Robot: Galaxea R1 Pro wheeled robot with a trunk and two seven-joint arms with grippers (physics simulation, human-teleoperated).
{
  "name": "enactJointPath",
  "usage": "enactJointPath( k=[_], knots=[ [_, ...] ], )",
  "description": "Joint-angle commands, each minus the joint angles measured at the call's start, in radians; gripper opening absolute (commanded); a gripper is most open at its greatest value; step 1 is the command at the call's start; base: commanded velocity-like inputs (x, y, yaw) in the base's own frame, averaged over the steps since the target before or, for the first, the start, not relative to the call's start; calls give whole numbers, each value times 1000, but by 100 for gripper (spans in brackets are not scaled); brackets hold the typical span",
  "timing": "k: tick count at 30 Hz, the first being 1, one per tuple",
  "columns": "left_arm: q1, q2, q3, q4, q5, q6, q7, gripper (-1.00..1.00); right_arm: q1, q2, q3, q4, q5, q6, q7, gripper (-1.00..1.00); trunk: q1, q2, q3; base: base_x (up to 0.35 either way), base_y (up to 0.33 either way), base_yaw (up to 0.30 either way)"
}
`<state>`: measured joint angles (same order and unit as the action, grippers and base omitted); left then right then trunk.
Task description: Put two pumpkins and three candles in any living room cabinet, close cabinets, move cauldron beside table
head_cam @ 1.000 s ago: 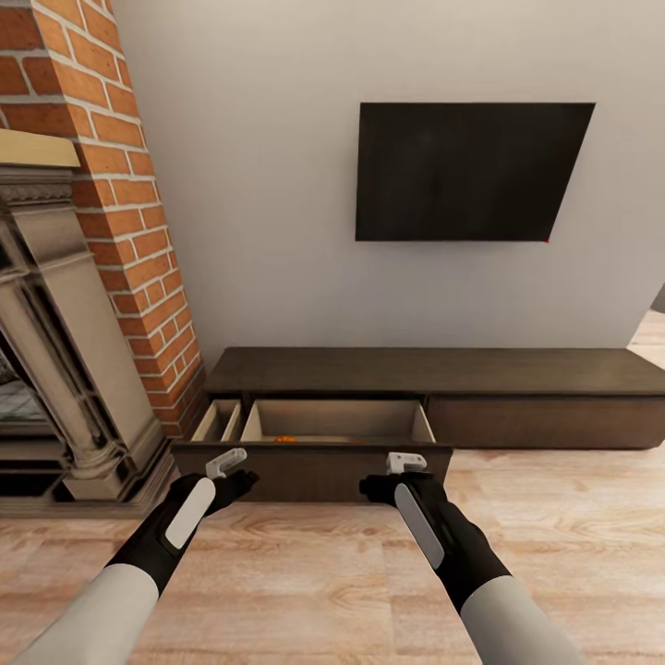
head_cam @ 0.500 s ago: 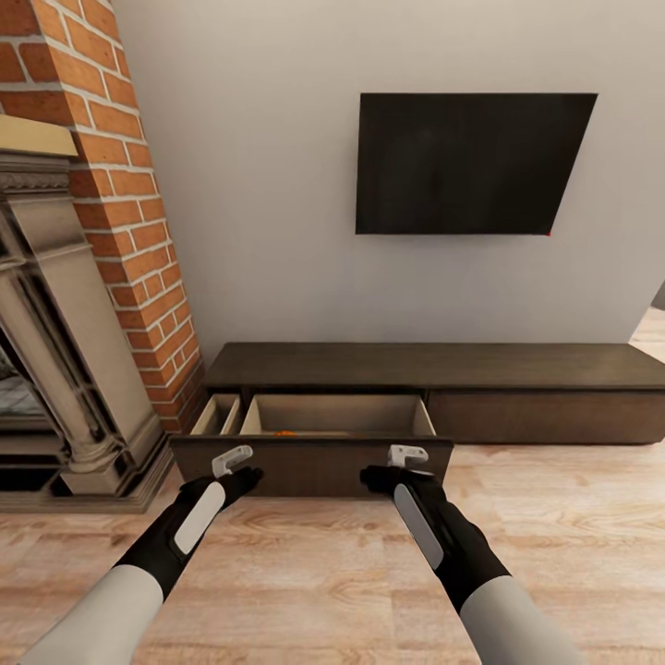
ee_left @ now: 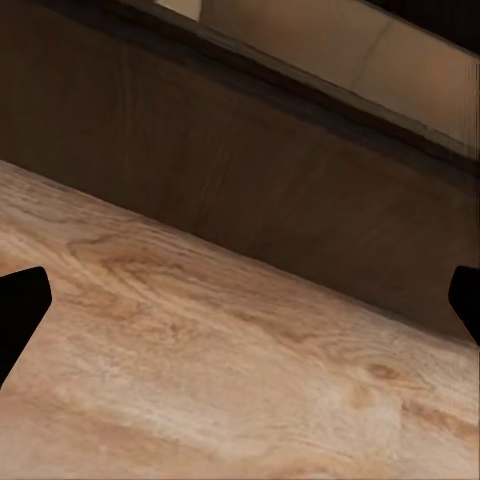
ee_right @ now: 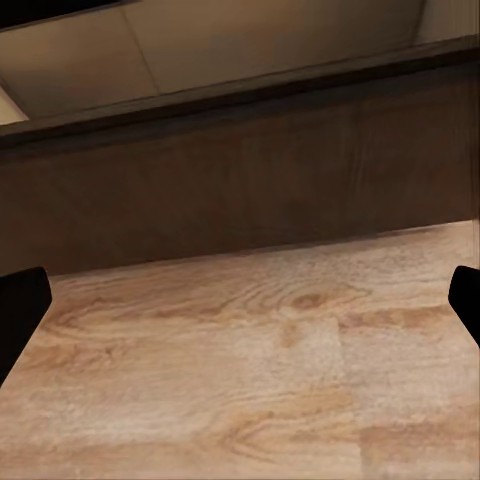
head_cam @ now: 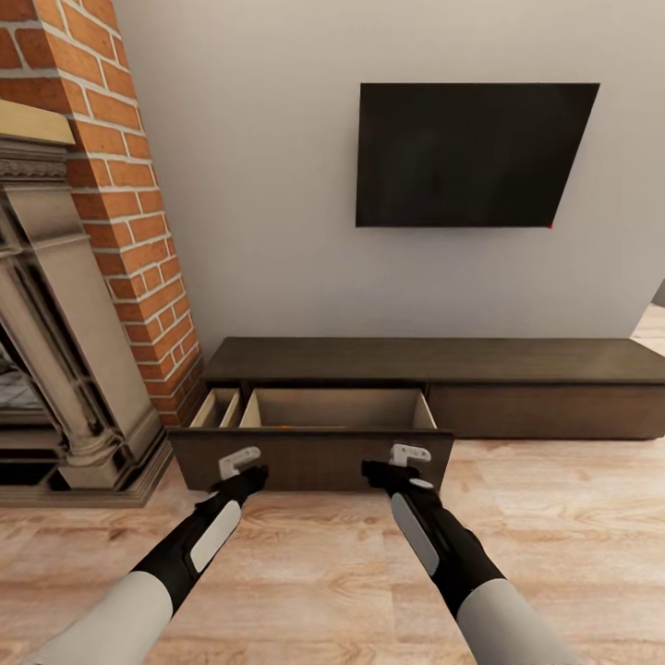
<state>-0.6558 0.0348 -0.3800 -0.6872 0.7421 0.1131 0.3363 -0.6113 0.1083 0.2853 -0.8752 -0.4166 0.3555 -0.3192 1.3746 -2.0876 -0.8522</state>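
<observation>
Long low dark-brown wooden cabinet (head_cam: 434,365) against far wall; left drawer (head_cam: 309,457) pulled out, orange speck inside, identity unclear. Left pincer (head_cam: 242,469) and right pincer (head_cam: 399,466) both spread, empty, at drawer front. Risk: uneven push skews drawer, leaving it ajar.

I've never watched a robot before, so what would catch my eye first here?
Probably the open drawer pulled out of the long dark cabinet below the wall-mounted TV. Both arms reach toward its front, left gripper and right gripper, jaws spread. A brick fireplace stands at the left.
</observation>
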Motion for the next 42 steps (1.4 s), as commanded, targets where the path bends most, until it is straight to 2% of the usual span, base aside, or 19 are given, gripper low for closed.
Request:
enactJointPath(
  k=[1,4,7,15,19,24,30,42],
  knots=[
    [-1,-4,-22,2,3,-19,9,100,-1,-2,3,21,-10,-29,-9,100,4,-8,-4,0,0,0],
    [-1,-14,-59,23,-8,-66,9,100,-1,-6,3,59,-10,-84,-7,100,15,-29,-14,0,0,0],
    [-1,-18,-80,52,-18,-106,9,100,0,-8,5,72,-9,-113,-7,100,27,-50,-23,0,0,0],
    [-1,-18,-90,70,-23,-138,9,100,1,-9,6,80,-10,-204,-7,100,57,-106,-48,0,0,0],
    [-1,-18,-95,70,-25,-139,9,100,1,-6,6,81,-1,-215,-7,100,73,-134,-61,0,0,0],
    [-1,-19,-109,70,-46,-154,9,100,1,-7,6,80,46,-230,-6,100,92,-169,-76,0,0,0],
    [-1,-18,-111,71,-45,-204,9,100,1,-1,7,82,55,-243,-6,100,115,-211,-95,0,0,0],
    [-1,-29,-112,100,-51,-216,9,100,1,-2,8,82,60,-246,-6,100,161,-295,-133,0,0,0]
  ],
)
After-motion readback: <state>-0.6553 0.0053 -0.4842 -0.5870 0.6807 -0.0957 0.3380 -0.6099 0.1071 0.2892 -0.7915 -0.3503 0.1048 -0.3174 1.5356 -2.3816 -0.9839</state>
